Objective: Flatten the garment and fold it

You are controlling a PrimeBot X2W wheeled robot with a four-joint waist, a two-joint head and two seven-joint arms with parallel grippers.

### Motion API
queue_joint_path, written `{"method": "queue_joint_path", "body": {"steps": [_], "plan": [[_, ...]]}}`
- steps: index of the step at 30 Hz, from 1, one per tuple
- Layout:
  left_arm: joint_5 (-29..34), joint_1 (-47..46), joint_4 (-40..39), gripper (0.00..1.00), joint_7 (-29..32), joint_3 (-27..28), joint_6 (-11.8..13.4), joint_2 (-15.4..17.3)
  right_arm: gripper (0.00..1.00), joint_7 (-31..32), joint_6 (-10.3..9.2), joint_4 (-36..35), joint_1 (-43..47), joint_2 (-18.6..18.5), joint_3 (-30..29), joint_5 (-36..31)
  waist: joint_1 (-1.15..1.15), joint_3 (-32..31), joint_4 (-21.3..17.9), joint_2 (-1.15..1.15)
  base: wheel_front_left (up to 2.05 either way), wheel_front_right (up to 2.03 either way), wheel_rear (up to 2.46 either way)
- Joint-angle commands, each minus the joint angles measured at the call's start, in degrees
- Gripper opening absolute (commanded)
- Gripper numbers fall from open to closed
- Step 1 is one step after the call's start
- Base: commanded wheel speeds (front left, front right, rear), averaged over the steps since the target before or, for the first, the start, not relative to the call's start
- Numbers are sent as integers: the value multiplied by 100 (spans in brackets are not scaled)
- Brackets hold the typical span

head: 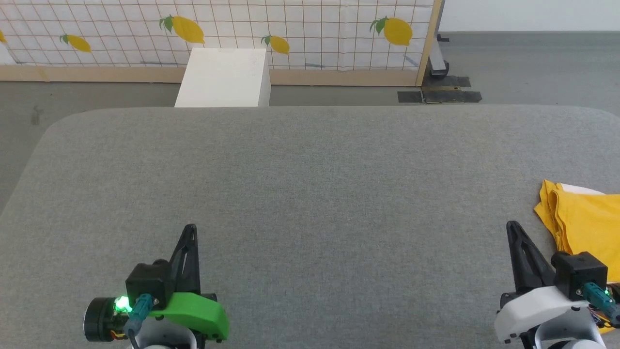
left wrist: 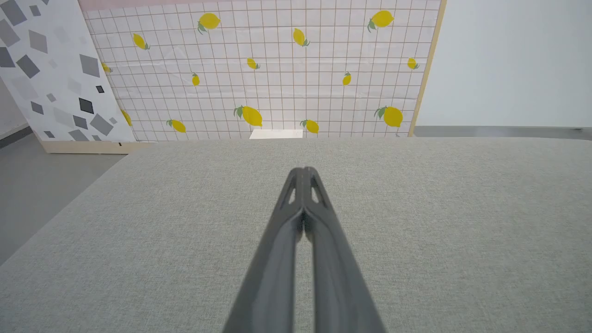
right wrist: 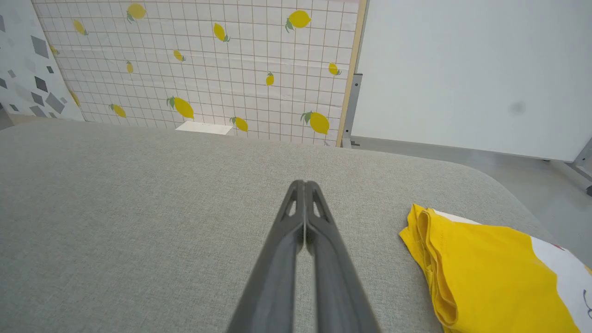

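The garment [head: 588,215] is a bright yellow T-shirt lying in folded layers at the right edge of the grey table, partly cut off by the frame. In the right wrist view the garment [right wrist: 481,273] shows a white patch along its far side. My right gripper [head: 512,226] is shut and empty, just left of the garment's near corner, apart from it; its tips [right wrist: 304,183] press together. My left gripper [head: 192,227] is shut and empty over bare table at the lower left, with its tips [left wrist: 303,170] closed together.
The grey fabric table [head: 310,184] has rounded far corners. Beyond it stand a white box [head: 225,77] on the floor and a lemon-patterned grid panel [head: 218,29]. Black base plates [head: 441,94] lie on the floor at the far right.
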Motion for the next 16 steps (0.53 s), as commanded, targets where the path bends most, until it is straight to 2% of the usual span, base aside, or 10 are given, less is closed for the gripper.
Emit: {"method": "queue_joint_path", "body": {"steps": [1, 16], "plan": [[86, -55, 12, 0, 29, 62, -48, -59, 0, 9, -6, 17, -112, 8, 34, 19, 0, -2, 0, 0, 0, 0, 0], [364, -69, 28, 0, 199, 351, -288, -255, 0, 57, -7, 37, -166, 10, 163, 25, 0, -30, 4, 0, 0, 0, 0]]}}
